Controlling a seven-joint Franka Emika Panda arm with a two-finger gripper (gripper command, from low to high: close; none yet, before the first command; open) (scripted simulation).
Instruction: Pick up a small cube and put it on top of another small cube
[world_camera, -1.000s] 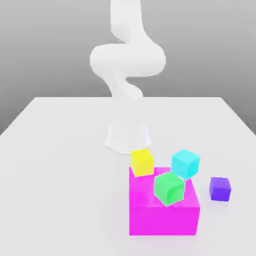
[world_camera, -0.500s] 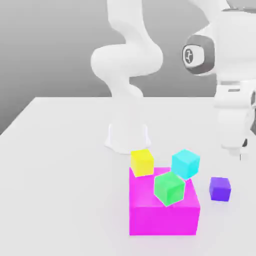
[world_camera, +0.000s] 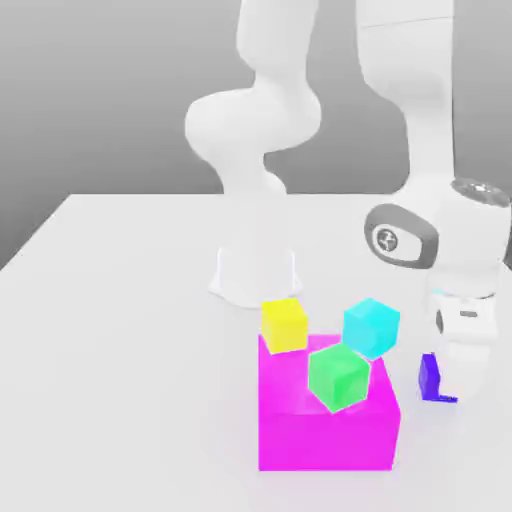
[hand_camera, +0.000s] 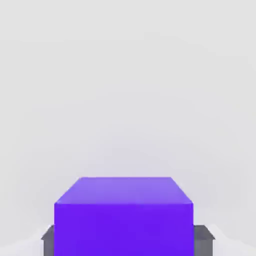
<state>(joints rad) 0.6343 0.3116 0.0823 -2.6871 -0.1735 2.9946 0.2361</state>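
The small dark purple cube (world_camera: 429, 378) sits on the white table at the exterior view's right, beside the big magenta block (world_camera: 325, 430). The white arm has come down over it, and the hand hides most of it. My gripper (world_camera: 447, 388) is at the cube's height. In the hand view the purple cube (hand_camera: 123, 217) lies between the gripper (hand_camera: 127, 240), with a grey fingertip (hand_camera: 48, 240) poking out on each side. The jaws are open around the cube, which rests on the table.
On or against the magenta block are a green cube (world_camera: 338, 375), a cyan cube (world_camera: 371, 327) and a yellow cube (world_camera: 284, 323). The robot's white base (world_camera: 255, 272) stands behind them. Bare table (world_camera: 120, 330) lies on the exterior view's left.
The arm swung in from above and dropped at the exterior view's right until the hand covers the purple cube. No cube has moved.
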